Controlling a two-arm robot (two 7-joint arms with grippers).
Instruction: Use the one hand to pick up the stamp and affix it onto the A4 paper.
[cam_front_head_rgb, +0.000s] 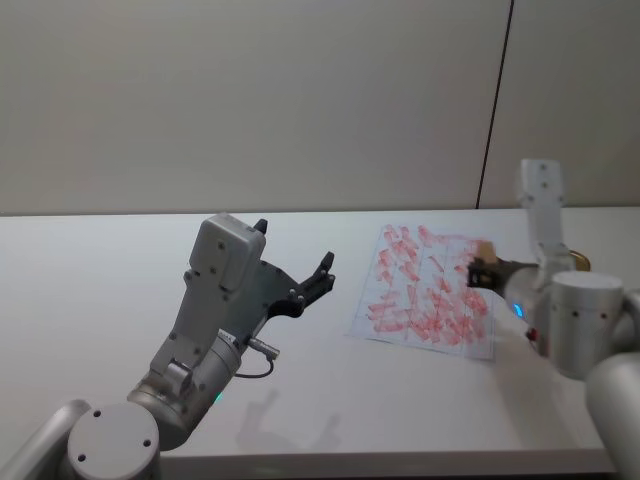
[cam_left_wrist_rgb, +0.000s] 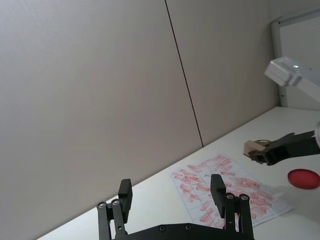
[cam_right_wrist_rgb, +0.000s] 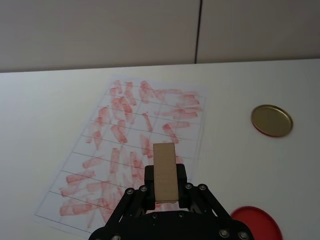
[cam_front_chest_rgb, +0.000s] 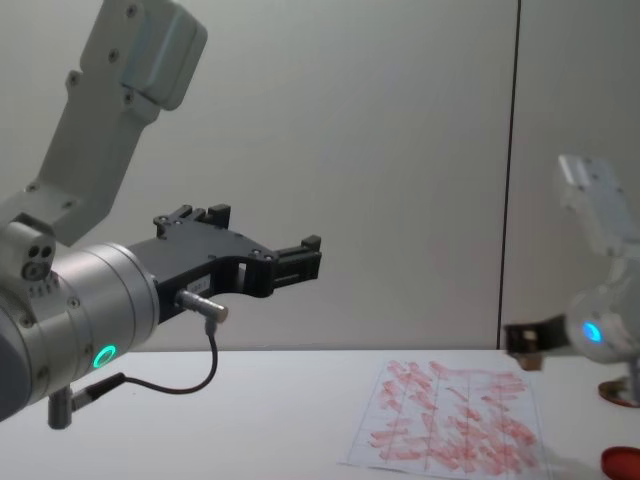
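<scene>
The stamp (cam_right_wrist_rgb: 164, 170), a pale tan block, is held upright between the fingers of my right gripper (cam_right_wrist_rgb: 165, 184), which is shut on it. This is the arm with the blue ring. In the head view the right gripper (cam_front_head_rgb: 480, 268) and stamp (cam_front_head_rgb: 482, 250) hang above the right edge of the A4 paper (cam_front_head_rgb: 430, 290). The white gridded sheet (cam_right_wrist_rgb: 140, 145), covered in red marks, lies flat on the table. From the left wrist view the stamp (cam_left_wrist_rgb: 250, 146) is clearly above the table. My left gripper (cam_front_head_rgb: 293, 245) stands open and raised, left of the paper.
A gold round disc (cam_right_wrist_rgb: 271, 120) lies on the white table to the right of the paper, and a red round disc (cam_right_wrist_rgb: 255, 225) lies nearer my right arm. A grey wall stands behind the table (cam_front_head_rgb: 120, 270).
</scene>
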